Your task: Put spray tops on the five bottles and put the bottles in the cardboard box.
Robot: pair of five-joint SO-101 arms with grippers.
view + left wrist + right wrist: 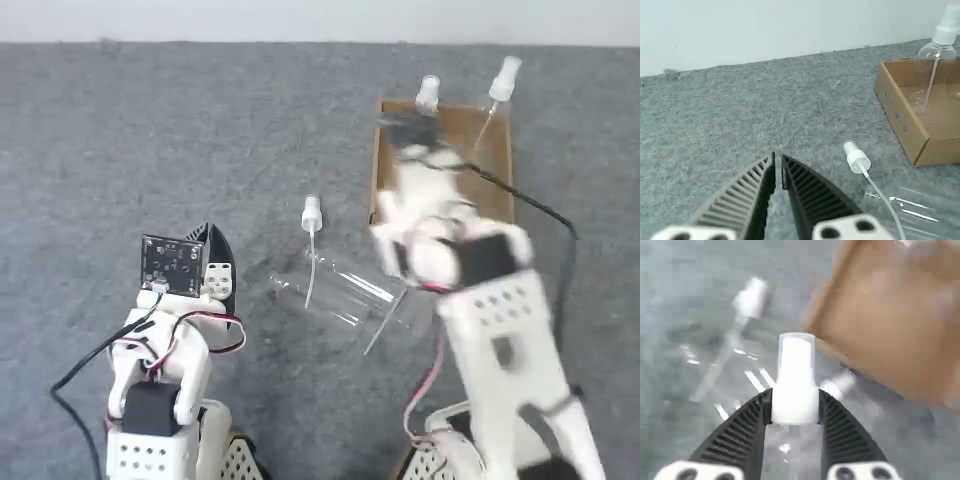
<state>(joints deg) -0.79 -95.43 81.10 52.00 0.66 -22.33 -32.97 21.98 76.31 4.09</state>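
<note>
My right gripper [795, 396] is shut on a white spray top [795, 372], held above clear bottles [740, 375] that lie on the grey mat, next to the cardboard box [890, 315]. The right arm [440, 215] hangs over the box's left wall [377, 170]. Two capped bottles [428, 92] [505, 78] stand at the far end of the box. A loose spray top with its tube [311, 215] rests across the lying bottles [335, 290]. My left gripper [778, 167] is shut on nothing, well above the mat left of that spray top [856, 157].
The grey mat [150, 130] is bare to the left and far side. The box wall [900, 120] stands close behind the lying bottles [910, 205]. A black cable [540, 205] runs over the box from the right arm.
</note>
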